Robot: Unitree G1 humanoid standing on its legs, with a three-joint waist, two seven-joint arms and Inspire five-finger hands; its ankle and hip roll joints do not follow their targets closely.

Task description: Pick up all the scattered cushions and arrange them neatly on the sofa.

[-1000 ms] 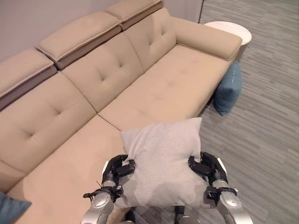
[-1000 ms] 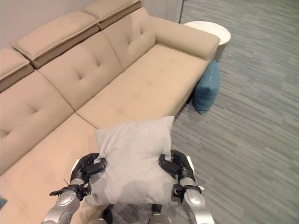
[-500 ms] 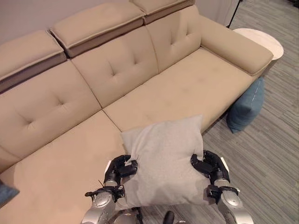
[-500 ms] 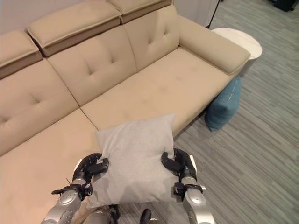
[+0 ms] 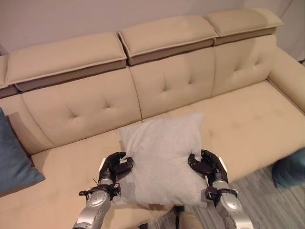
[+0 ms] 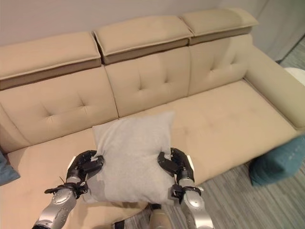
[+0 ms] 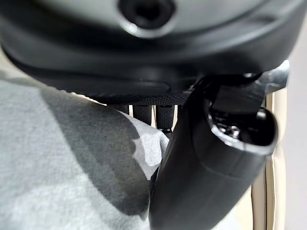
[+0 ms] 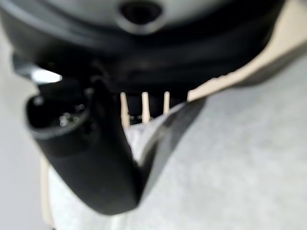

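I hold a light grey cushion (image 5: 164,155) up in front of me, above the front edge of the beige sofa (image 5: 95,109). My left hand (image 5: 113,170) is shut on its left edge and my right hand (image 5: 208,168) is shut on its right edge. In the left wrist view the grey cushion (image 7: 62,167) is pinched under the thumb (image 7: 211,163); in the right wrist view the grey cushion (image 8: 230,163) is pinched the same way. A dark blue cushion (image 5: 14,160) leans on the sofa's left end. Another blue cushion (image 6: 279,162) lies on the floor by the sofa's right end.
The sofa's seat (image 6: 224,119) is bare across the middle and right. Its padded backrest (image 5: 167,36) runs along the wall. Grey striped floor (image 6: 228,191) lies in front of the sofa at the lower right.
The camera has swung left, so the sofa now faces me squarely and the round side table is only just in view at the right edge. The grey cushion stays held between both hands.
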